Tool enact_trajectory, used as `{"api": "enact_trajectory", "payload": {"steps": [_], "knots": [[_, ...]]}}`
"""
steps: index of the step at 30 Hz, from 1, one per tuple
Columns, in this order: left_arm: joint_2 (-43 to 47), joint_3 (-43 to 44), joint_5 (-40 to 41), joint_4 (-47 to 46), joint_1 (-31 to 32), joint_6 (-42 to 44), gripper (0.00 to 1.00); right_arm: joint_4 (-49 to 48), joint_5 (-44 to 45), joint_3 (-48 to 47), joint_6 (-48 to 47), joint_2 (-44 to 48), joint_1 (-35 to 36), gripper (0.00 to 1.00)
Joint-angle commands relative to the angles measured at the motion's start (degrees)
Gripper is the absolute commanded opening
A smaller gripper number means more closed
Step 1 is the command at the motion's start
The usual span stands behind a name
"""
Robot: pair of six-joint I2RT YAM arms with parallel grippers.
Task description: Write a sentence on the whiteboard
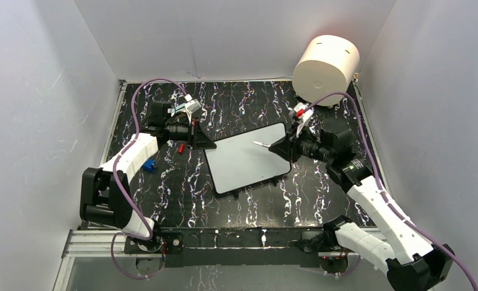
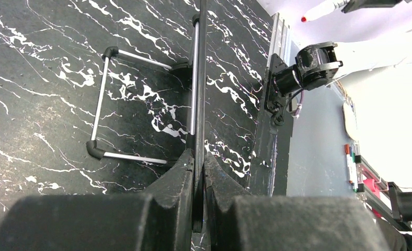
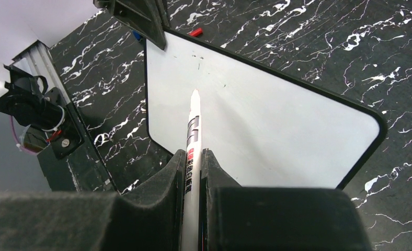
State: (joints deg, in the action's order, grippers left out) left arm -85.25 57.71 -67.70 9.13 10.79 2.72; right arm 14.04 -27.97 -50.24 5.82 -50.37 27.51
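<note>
We begin with the counter (image 1: 182,194), a black slab veined with white, walled on three sides by plain white panels (image 1: 36,121). The two arms reach in from its near edge. The left arm (image 1: 130,154) bends in from the left and the right arm (image 1: 376,200) comes in from the right, each trailing a purple cable.

In the far right corner a cream cylinder (image 1: 326,70) lies tipped on its side, its round end towards us.

The whiteboard (image 1: 245,163) sits in the middle of the counter, turned at a slant, its black rim and rounded corners plain from above. Its white face (image 3: 277,120) shows only a few tiny dark specks near the far left corner.

The left gripper (image 1: 207,144) meets the board at that far left corner. From its wrist we see the board edge-on (image 2: 199,78), with the jaws (image 2: 199,162) pressed together on the thin black rim. A silver wire frame with black corner pieces (image 2: 102,99) shows to one side of the edge.

The right gripper (image 1: 276,147) hangs over the board's far right part. Its jaws (image 3: 193,157) are clamped on a white marker (image 3: 193,125), which points out over the white face. From above, the marker (image 1: 259,144) lies over the board near its far edge. The tip does not touch the surface.

A small red cap (image 1: 180,147) lies on the counter just left of the left gripper, and a small blue piece (image 1: 150,167) lies nearer, beside the left arm.
</note>
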Motion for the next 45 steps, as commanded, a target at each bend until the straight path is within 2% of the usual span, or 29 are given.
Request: {"api": "enact_trajectory", "payload": {"steps": [1,13,17,24,34,45], "knots": [[3.08,-2.45,5.39,0.34,1.2,-2.35,0.0,-1.07,5.74,-3.33,-0.96,-0.12,3.7,0.0],[10.97,-8.48,13.12,-1.52,2.21,-6.9,0.0,-2.96,25.6,-3.24,-1.61,-4.6,21.85,0.0],[11.75,-9.43,14.9,-1.64,2.72,-7.12,0.0,-3.43,36.17,-3.87,-1.8,-6.33,30.18,0.0],[12.62,-9.46,17.38,-1.32,3.48,-6.94,0.0,-4.64,50.63,-5.72,-1.52,-11.41,40.72,0.0],[12.94,-9.9,19.25,-0.6,4.16,-6.42,0.0,-2.03,63.47,-10.39,0.23,-16.82,48.59,0.0],[13.28,-9.69,20.65,0.52,4.53,-5.73,0.0,-1.4,66.52,-10.9,2.09,-18.05,49.63,0.0]]}}
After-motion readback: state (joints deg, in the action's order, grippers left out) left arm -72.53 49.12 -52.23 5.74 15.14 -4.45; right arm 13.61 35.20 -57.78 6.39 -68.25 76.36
